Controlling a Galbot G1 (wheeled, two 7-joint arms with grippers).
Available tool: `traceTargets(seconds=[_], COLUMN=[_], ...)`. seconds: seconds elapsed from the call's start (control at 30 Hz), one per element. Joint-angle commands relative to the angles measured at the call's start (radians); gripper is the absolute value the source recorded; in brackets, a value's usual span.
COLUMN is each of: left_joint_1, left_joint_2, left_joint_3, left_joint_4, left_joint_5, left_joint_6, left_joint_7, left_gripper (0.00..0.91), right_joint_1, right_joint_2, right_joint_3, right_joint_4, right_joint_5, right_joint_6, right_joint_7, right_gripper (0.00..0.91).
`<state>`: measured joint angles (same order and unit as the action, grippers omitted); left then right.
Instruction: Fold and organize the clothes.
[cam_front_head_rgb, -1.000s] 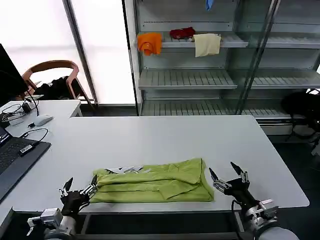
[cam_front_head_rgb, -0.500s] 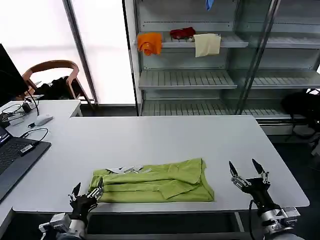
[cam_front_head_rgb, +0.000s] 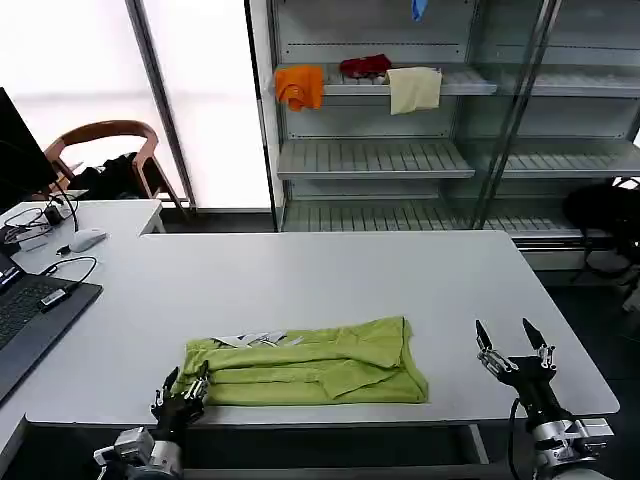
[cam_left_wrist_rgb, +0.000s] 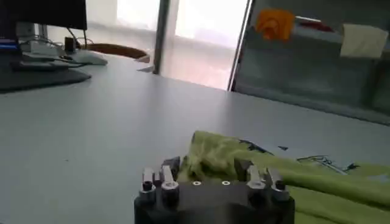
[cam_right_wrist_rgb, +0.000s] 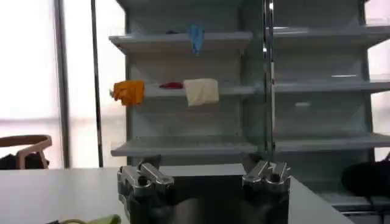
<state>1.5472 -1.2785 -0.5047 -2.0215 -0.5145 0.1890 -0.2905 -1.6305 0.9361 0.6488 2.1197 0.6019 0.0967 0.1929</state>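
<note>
The lime yellow-green T-shirt (cam_front_head_rgb: 310, 362) lies folded into a long band near the front edge of the white table (cam_front_head_rgb: 330, 275). At the shirt's left end sits my left gripper (cam_front_head_rgb: 183, 390), open, low at the table edge. In the left wrist view that gripper (cam_left_wrist_rgb: 210, 173) has the bunched green fabric (cam_left_wrist_rgb: 213, 155) between its spread fingers. Well to the right of the shirt, my right gripper (cam_front_head_rgb: 513, 350) stands open with nothing in it. In the right wrist view its fingers (cam_right_wrist_rgb: 143, 176) are wide apart, and a sliver of the shirt (cam_right_wrist_rgb: 91, 220) shows at the edge.
A laptop (cam_front_head_rgb: 30, 320), cables and a mouse (cam_front_head_rgb: 85, 239) occupy the left side. Behind the table stands a shelf unit (cam_front_head_rgb: 375, 160) holding an orange cloth (cam_front_head_rgb: 300, 86), a red item (cam_front_head_rgb: 364, 66) and a cream cloth (cam_front_head_rgb: 414, 88). A chair (cam_front_head_rgb: 105, 150) is at the back left.
My right gripper has drawn away to the right from the shirt's right end. My left gripper has shifted right, in to the shirt's left end. The shirt lies as before.
</note>
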Motion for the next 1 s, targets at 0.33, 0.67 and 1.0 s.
traceTargets(seconds=[0.33,0.67,1.0], left_joint_1=[-0.036,-0.043,-0.028], left_joint_2=[0.009,0.091,0.147], left_joint_3=[-0.017,-0.273,-0.54], left_joint_4=[-0.033,-0.091,-0.102], left_joint_5=[-0.031,-0.192,-0.227], left_joint_6=[-0.016,0.032,0.082], left_joint_7=[-0.02,-0.041,-0.025], left_gripper=[0.0,0.0,0.0], right_joint_1=[0.029,0.085,0.132], right_joint_2=[0.008,0.015,-0.001], right_joint_3=[-0.016,-0.047,-0.069], right_joint_4=[0.0,0.005,0.002], right_joint_5=[-0.001,0.0,0.007], right_joint_6=[0.006,-0.033,-0.045], right_joint_7=[0.008,0.013,0.012], right_gripper=[0.907,0.907,0.907])
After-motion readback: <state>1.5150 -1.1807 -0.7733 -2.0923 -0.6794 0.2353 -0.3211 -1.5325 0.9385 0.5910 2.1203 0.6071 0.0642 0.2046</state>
